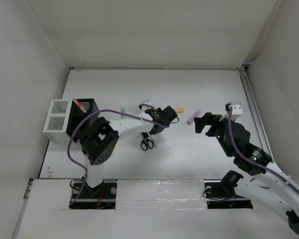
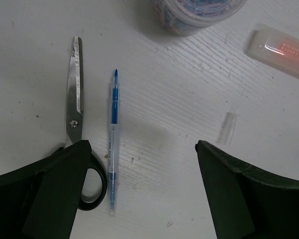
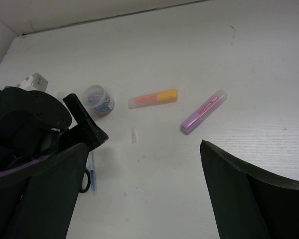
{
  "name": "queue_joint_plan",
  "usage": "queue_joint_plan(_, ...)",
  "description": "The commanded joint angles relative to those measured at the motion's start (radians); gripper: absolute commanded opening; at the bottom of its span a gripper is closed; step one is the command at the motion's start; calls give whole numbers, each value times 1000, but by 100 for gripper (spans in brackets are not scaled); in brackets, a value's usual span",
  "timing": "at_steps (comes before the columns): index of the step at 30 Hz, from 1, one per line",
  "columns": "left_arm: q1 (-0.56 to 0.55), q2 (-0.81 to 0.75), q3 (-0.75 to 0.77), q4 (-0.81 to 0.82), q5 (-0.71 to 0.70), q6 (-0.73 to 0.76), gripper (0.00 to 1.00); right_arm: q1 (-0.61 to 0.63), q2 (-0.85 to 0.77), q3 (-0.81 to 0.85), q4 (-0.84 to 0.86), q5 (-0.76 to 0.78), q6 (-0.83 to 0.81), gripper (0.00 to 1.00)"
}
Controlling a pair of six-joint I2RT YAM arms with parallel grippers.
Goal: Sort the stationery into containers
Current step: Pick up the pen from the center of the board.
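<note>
While both arms reach out over the white table, black-handled steel scissors lie near its middle; all places below are taken from them.

Top view:
- The left gripper hangs just beyond the scissors, on the far side.
- A white slatted two-compartment organiser and a black slatted organiser stand touching, well left of the scissors. A thin red pen stands in the black one.
- A stubby orange highlighter lies beyond the scissors to the right, and a purple highlighter lies further right.
- The right gripper is high above the table.

Left wrist view:
- The jaws are spread wide over bare table and grasp nothing.
- The scissors are closed and lie flat, with one handle loop partly hidden by a finger.
- A thin blue pen lies parallel, just to the picture's right of the scissors. Contact at the loop cannot be told.
- A small round clear tub of coloured clips sits beyond the scissors' tip, to the right.
- A short clear piece lies well right.

Right wrist view:
- The jaws are fully parted and hold nothing.
- Both highlighters lie flat on the table, apart from each other and well away from the scissors, of which only a handle loop shows.
- The tub sits just left of the orange highlighter.
</note>
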Motion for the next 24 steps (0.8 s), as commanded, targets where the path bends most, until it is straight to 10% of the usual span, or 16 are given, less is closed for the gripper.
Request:
queue_joint_plan(1, -1, -1, -24, -5, -21, -33, 83, -7, -1, 1, 60, -14, -13, 100)
queue_joint_plan(24, 8, 50, -61, 86, 26, 7, 74, -7, -12, -9, 79, -33, -23, 99)
